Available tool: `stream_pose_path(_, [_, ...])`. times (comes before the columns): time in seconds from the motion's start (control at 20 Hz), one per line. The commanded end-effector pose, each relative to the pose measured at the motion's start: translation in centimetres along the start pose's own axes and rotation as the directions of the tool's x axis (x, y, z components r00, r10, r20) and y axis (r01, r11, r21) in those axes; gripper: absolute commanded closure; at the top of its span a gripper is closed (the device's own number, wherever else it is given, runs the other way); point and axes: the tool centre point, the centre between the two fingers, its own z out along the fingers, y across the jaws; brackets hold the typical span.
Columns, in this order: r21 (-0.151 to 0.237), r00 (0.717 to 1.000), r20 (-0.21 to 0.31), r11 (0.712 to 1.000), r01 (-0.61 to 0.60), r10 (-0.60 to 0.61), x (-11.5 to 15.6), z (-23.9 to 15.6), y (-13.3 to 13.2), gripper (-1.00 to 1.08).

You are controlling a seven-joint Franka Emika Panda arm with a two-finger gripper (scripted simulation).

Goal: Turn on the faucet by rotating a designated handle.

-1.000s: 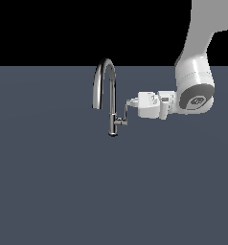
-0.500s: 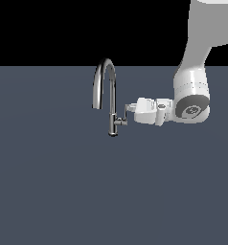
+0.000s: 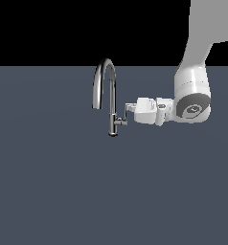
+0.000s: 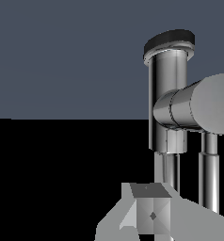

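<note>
One faucet [image 3: 108,95], one handle [image 3: 120,121], one arm [image 3: 192,91] and one pincer [image 3: 128,109].

A tall shiny chrome gooseneck faucet [image 3: 106,91] stands upright on the flat dark slate-grey table [image 3: 63,191], its arched spout curving over toward the exterior view's left. Low on the faucet's post, a small thin chrome lever handle [image 3: 120,120] sticks out toward the exterior view's right. The white robot gripper [image 3: 129,109] reaches in horizontally from that side, its tips just beside the handle; whether the jaws touch it cannot be told.
</note>
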Motion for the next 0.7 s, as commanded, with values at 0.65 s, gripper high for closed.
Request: stream_pose_path(0.65, [0.0,1.0,0.0,1.0,0.0,0.0,-1.0,0.0,4.1,1.08])
